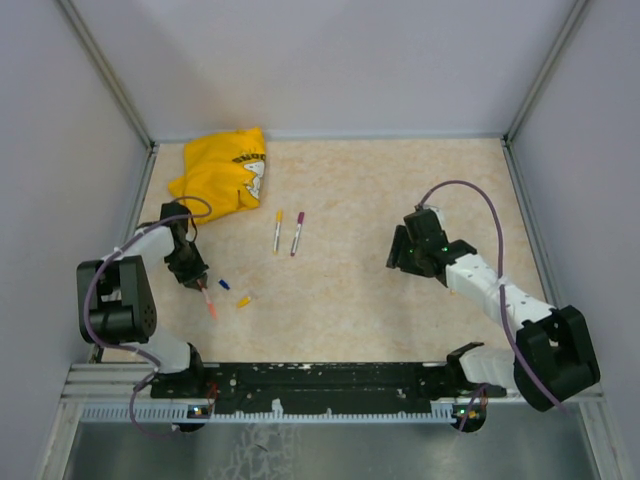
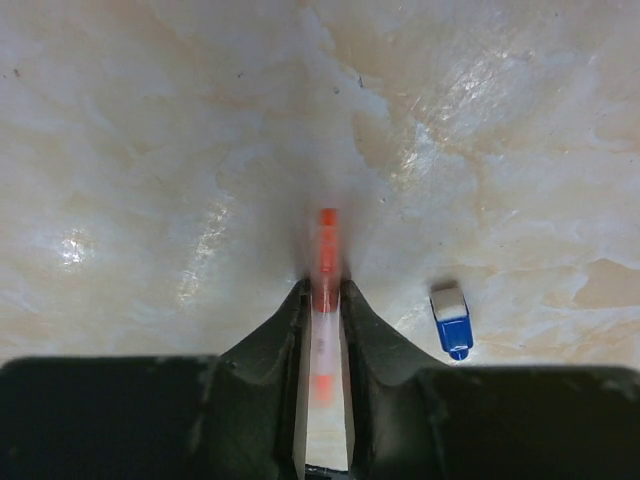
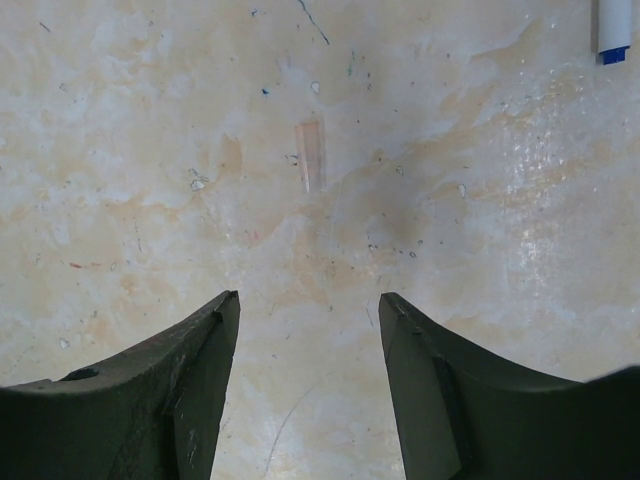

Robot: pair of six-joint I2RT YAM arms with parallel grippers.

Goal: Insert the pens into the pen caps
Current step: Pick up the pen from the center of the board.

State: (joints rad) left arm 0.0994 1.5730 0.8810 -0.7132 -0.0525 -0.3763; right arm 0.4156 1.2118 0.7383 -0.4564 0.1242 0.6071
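Observation:
My left gripper [image 1: 196, 277] is shut on a white pen with orange-red ends [image 1: 210, 305], which sticks out past the fingertips toward the table. In the left wrist view the gripper [image 2: 323, 290] pinches the pen [image 2: 325, 245] between both jaws. A blue cap [image 1: 224, 284] lies just right of it and also shows in the left wrist view [image 2: 451, 320]. A yellow cap [image 1: 243, 301] lies beyond it. My right gripper [image 1: 400, 250] is open and empty over bare table [image 3: 310, 300]. A white pen with a blue end [image 3: 612, 28] shows at the top right of the right wrist view.
Two pens lie side by side mid-table, one yellow-topped [image 1: 278, 230] and one purple-topped [image 1: 297, 232]. A crumpled yellow cloth [image 1: 222, 175] sits at the back left, close behind my left arm. A faint clear tube shape [image 3: 309, 155] lies ahead of the right fingers.

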